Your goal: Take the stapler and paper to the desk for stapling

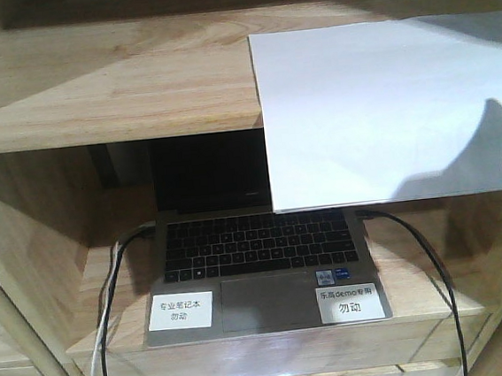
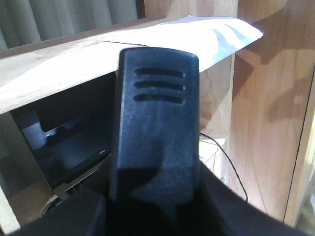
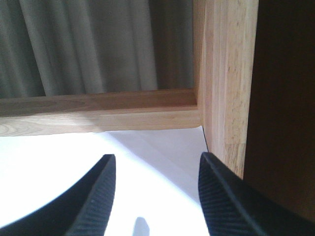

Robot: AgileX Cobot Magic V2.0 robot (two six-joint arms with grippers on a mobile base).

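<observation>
Hovering over the plain white rectangular sheet of paper (image 3: pixel 74 167), the right end effector (image 3: pixel 156 162) has its jaws spread wide with nothing between them. The sheet lies flat on the right half of the pale wooden shelf board (image 1: pixel 108 86). Its back corner is tucked against the wooden upright (image 3: pixel 221 98) at the shelf's rear right corner, and its front strip juts out past the shelf's front edge, above the open grey laptop (image 1: pixel 257 250) in the bay below.

Over on the other side, the left end effector (image 2: pixel 155 211) looks clenched on the small black plastic stapler (image 2: pixel 155 123), which stands upright with its grooved end filling that wrist view.

And what a tricky customer this paper should be: featherlight, thin and floppy, lying too flat against the wood to be pinched from straight above. The overhanging front strip looks like the spot to take it, one jaw over and one under, near the middle of that edge so it droops evenly. Too hard a squeeze would likely crease it, and a quick pull could let it slide free. The surface meant for stapling shows in none of the views.
</observation>
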